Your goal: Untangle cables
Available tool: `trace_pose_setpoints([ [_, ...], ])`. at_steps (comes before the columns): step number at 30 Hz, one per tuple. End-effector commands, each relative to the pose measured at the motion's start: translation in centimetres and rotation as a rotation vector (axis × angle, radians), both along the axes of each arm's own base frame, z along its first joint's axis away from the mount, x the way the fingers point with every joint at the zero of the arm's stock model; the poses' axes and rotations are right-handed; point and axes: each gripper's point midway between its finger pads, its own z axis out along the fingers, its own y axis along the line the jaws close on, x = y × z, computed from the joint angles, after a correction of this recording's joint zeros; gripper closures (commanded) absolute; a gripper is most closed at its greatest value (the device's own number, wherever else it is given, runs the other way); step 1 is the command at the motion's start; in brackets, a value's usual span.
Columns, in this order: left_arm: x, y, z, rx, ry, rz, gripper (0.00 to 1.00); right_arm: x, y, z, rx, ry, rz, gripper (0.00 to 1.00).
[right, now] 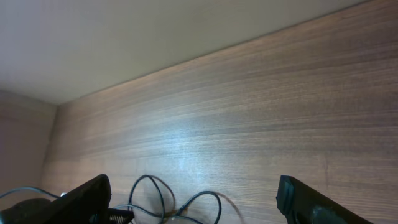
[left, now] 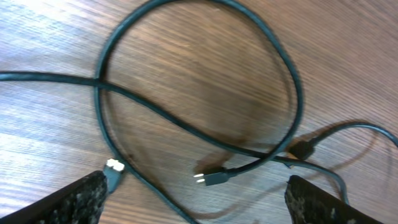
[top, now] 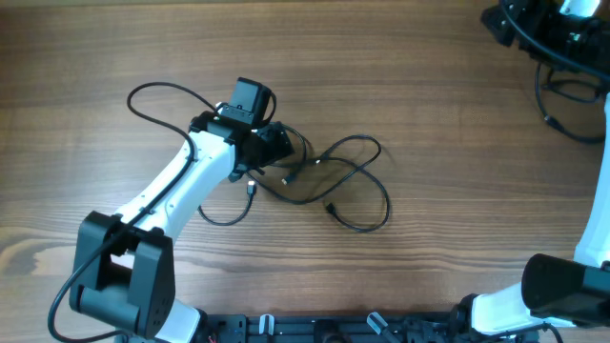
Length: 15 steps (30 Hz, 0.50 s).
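Left gripper, fingers spread, hovers over tangled cables mid-frame; right gripper likewise spread. Next move probably means pinching one strand.

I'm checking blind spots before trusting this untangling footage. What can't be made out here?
Overhead: where the cables cross under the left tool, hidden by the arm's wrist.
Left wrist: where the cables run on, cut off by the frame edges.
Right wrist: the cables, small and cut off at the bottom edge.
Overhead: the right tool, partly cut by the top edge.
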Motion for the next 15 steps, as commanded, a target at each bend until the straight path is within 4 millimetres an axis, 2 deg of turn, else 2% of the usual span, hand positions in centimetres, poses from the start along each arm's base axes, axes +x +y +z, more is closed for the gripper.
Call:
trace_pose_setpoints([
  [1, -0.1, -2.1, -1.4, -0.012, 0.009, -0.035, 0.06, 0.4, 0.2, -1.2, -0.022, 0.027, 0.012, 0.13],
  [4, 0.5, -4.3, -2.9, -0.025, -0.014, -0.08, 0.09, 0.4, 0.2, -1.4, -0.028, 0.031, 0.02, 0.14],
  [9, 0.9, -5.8, -6.1, -0.019, 0.002, -0.11, 0.19, 0.3, 0.2, -1.5, -0.037, 0.029, 0.026, 0.14],
  [12, 0.9, -5.9, -6.4, -0.024, 0.007, -0.11, 0.28, 0.4, -0.2, -1.6, -0.055, 0.034, 0.011, 0.14],
  [15, 1.0, -5.9, -6.3, -0.025, 0.004, -0.11, 0.46, 0.4, -0.2, -1.6, -0.054, 0.034, 0.011, 0.14],
])
